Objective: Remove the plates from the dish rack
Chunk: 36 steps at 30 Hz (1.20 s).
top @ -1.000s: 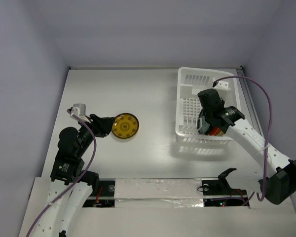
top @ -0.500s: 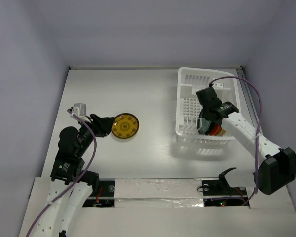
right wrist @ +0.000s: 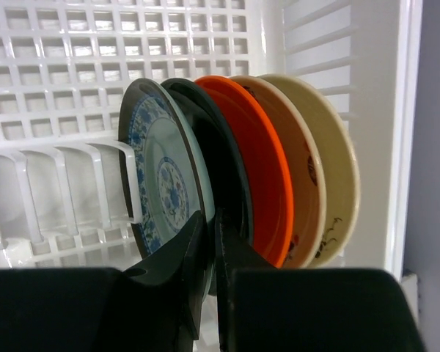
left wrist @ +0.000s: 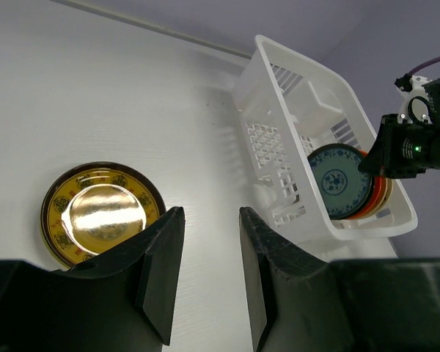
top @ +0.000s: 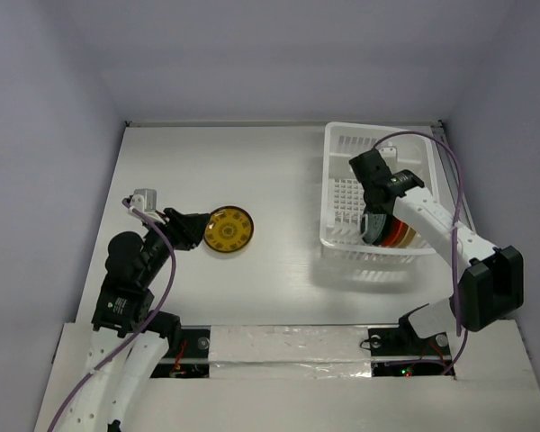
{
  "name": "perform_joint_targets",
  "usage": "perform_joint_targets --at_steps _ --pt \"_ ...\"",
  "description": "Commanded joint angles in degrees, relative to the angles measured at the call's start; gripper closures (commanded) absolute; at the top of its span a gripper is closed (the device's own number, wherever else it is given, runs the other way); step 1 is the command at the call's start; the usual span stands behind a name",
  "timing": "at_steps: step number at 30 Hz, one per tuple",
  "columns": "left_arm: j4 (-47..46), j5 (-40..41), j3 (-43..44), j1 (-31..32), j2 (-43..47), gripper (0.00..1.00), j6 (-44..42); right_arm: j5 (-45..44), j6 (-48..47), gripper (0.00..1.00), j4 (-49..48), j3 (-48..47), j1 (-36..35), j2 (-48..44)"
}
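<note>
Several plates stand on edge in the white dish rack (right wrist: 59, 44): a teal patterned plate (right wrist: 165, 183) in front, then a black plate (right wrist: 221, 158), an orange-red one (right wrist: 260, 169) and two cream ones (right wrist: 330, 169). My right gripper (right wrist: 214, 235) is shut on the lower rim of the teal plate, one finger in front of it and one between it and the black plate. From above the right gripper (top: 375, 214) is inside the rack (top: 342, 135). A yellow patterned plate (top: 229, 229) lies flat on the table. My left gripper (left wrist: 209, 227) is open and empty just beside it.
The rack (left wrist: 293, 95) stands at the far right, close to the right wall. The yellow plate (left wrist: 103, 213) lies left of centre. A raised strip with cables runs along the near edge (top: 297, 346).
My right arm has folded in toward the rack and its wrist has shifted up and left, with the gripper staying at the plates. The left arm has not moved.
</note>
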<state>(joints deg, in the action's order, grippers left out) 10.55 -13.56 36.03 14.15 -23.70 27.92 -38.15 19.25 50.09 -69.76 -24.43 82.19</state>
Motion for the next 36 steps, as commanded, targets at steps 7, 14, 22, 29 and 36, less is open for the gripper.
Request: perform_joint_targets --at_steps 7,14,22,29,36 --pt "-2.8 -1.2 0.3 -0.2 1.5 0.66 -0.2 -5.4 -1.1 1.0 6.0 -8.8 -1.1 2.3" --pt "-2.9 -1.2 0.3 -0.2 1.7 0.66 -0.3 -8.4 -1.6 1.0 8.4 -12.4 -3.4 6.7" --pt "-2.8 -1.2 0.2 -0.2 1.6 0.66 -0.2 -15.3 -0.4 1.0 14.7 -21.1 -7.8 13.4" --pt "-2.8 -1.1 0.2 -0.2 1.6 0.66 -0.2 -21.0 -0.3 1.0 19.6 -27.7 -9.9 15.5" --pt "-2.7 -0.9 0.3 -0.2 1.5 0.66 -0.2 -21.4 3.0 1.0 18.6 -29.7 -11.3 10.1"
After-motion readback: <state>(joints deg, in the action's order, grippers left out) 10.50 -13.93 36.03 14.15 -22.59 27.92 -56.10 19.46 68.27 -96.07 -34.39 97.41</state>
